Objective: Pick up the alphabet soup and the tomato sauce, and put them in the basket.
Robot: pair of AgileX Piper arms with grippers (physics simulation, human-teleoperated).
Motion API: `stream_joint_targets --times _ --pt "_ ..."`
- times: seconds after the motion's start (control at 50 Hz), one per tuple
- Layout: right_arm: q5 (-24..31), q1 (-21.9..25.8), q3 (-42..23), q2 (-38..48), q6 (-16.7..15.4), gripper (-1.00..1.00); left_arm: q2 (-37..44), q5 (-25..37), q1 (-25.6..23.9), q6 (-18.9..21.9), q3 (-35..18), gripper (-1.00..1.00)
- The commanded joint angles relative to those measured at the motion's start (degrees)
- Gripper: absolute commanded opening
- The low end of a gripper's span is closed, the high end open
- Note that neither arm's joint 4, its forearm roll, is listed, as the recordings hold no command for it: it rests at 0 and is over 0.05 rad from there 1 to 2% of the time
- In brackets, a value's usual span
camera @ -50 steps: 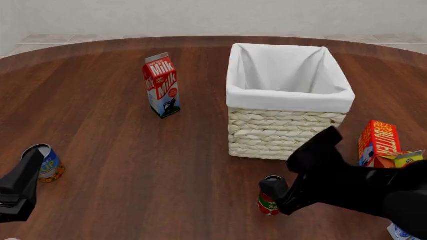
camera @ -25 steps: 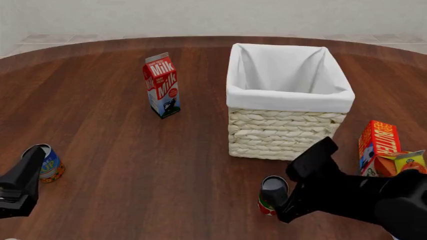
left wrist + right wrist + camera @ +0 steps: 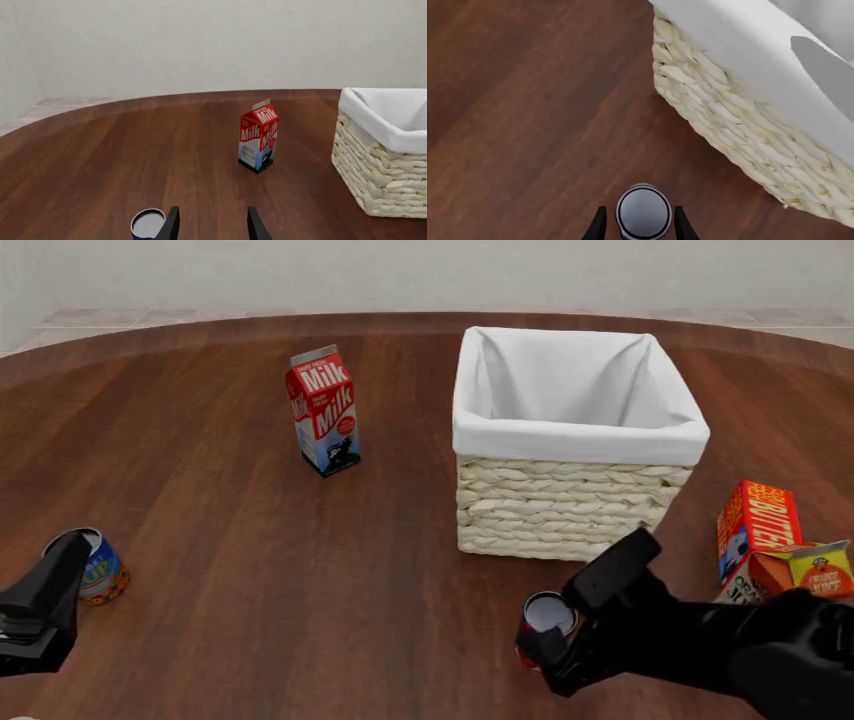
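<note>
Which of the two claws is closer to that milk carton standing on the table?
Probably the left, though it's close. The left gripper sits at the table's near left edge beside the alphabet soup, facing the milk carton. The right gripper straddles the tomato sauce before the basket.

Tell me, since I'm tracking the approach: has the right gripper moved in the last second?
Yes. The right gripper has dropped lower, away from the basket, and now straddles the tomato sauce.

Basket (image 3: 577, 455) at table (image 3: 267, 570) centre-right. Milk carton (image 3: 324, 411) to its left, well apart. Tomato sauce (image 3: 545, 625) in front of basket, near. Alphabet soup (image 3: 96, 565) far left, front. Butter box (image 3: 757, 522) right of basket, another carton (image 3: 801, 570) before it.
</note>
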Motion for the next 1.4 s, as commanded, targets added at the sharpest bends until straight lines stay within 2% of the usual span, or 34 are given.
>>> stream_joint_targets --times 0.02,0.3,0.32,0.62,1.18,1.4 --pt "-2.0 0.3 0.4 2.4 0.5 1.0 0.7 -0.6 0.0 0.0 0.0 1.0" --pt "-2.9 0.7 1.2 2.8 1.1 1.0 1.1 -1.1 0.1 0.0 0.0 1.0" --pt "-2.9 0.5 1.2 2.9 0.9 -1.0 1.1 -1.1 0.1 0.0 0.0 1.0" --pt "0.5 -0.2 -0.1 -0.9 -0.6 -1.0 -1.8 1.9 0.1 -0.1 0.0 1.0" --pt "12.9 2.3 -4.3 -14.1 -1.5 -1.0 -0.6 0.3 0.1 0.0 0.0 1.0" --pt "17.7 4.4 -4.8 -19.9 -1.9 -1.0 -5.8 5.3 0.3 0.0 0.0 1.0"
